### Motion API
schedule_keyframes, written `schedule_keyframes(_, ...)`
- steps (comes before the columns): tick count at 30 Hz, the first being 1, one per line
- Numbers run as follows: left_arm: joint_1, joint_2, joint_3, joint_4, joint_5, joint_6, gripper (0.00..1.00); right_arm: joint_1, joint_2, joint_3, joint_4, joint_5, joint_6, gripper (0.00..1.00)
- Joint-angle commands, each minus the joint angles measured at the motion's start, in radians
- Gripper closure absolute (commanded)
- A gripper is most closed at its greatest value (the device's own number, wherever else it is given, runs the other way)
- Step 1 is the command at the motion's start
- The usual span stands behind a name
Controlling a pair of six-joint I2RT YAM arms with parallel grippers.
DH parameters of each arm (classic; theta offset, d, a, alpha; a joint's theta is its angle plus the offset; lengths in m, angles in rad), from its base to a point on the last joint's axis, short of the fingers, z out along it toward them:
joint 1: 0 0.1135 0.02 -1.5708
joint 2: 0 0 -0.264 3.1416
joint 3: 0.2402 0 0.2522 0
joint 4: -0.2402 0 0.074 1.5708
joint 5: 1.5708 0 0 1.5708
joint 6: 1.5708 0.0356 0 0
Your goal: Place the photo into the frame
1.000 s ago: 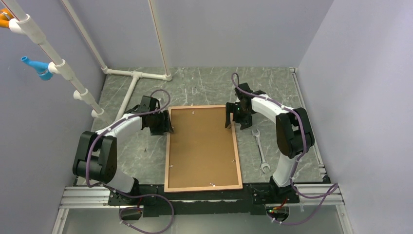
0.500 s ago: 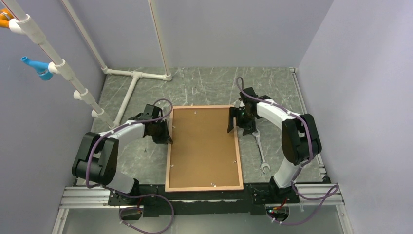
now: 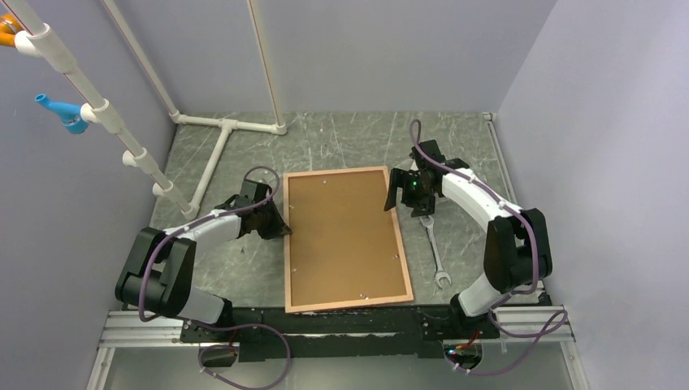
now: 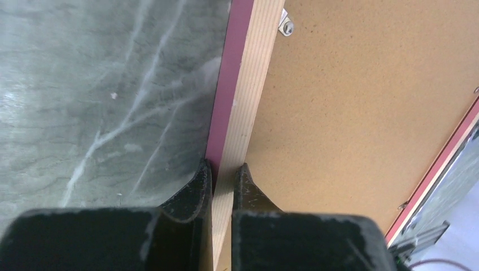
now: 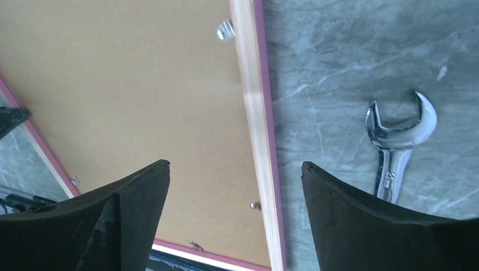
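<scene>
Soft, even light from above; crisp overhead, blurred up close.
Bright and diffuse in the top view, with only a thin, faint shadow along the frame (image 3: 285,244) and a dull sheen on the marbled surface (image 3: 341,142). In the wrist views, softer: left tool (image 4: 223,166) and right tool (image 5: 234,165) dark, out of focus and grainy at the bottom edge; pale washed-out glare on the surface at left; small bright glints on the wrench (image 5: 388,164).

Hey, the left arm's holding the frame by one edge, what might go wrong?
Only the left fingers pinch the frame, on one thin rail; lifting could make it pivot or slip. The right fingers hang open over the other rail, and the wrench lies close beside it, so a sliding frame might hit it.
</scene>
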Motion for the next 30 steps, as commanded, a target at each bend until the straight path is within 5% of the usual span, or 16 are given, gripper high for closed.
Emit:
schedule_keyframes(1, 0.014, -0.044, -0.009, 0.119, -0.148, -0.232, 1.00, -0.002, -0.084, -0.031, 0.005, 0.053, 0.035, 0.08)
schedule_keyframes(3, 0.014, -0.058, -0.009, 0.117, -0.188, -0.275, 1.00, -0.002, -0.106, -0.048, 0.004, 0.056, 0.042, 0.01)
schedule_keyframes(13, 0.007, -0.086, -0.036, 0.215, -0.280, -0.378, 0.98, 0.058, -0.171, -0.135, 0.019, -0.002, 0.104, 0.00)
schedule_keyframes(17, 0.002, -0.092, -0.060, 0.285, -0.218, -0.343, 0.64, 0.116, -0.170, -0.160, 0.019, 0.016, 0.159, 0.02)
schedule_keyframes(19, -0.001, -0.115, -0.095, 0.316, -0.202, -0.342, 0.38, 0.143, -0.175, -0.183, 0.044, 0.003, 0.188, 0.04)
schedule_keyframes(22, -0.006, -0.177, -0.138, 0.300, -0.183, -0.334, 0.17, 0.188, -0.164, -0.201, 0.075, -0.008, 0.233, 0.05)
schedule_keyframes(30, -0.006, -0.473, -0.146, 0.044, -0.293, -0.221, 0.15, 0.304, -0.072, -0.217, 0.199, -0.034, 0.373, 0.08)
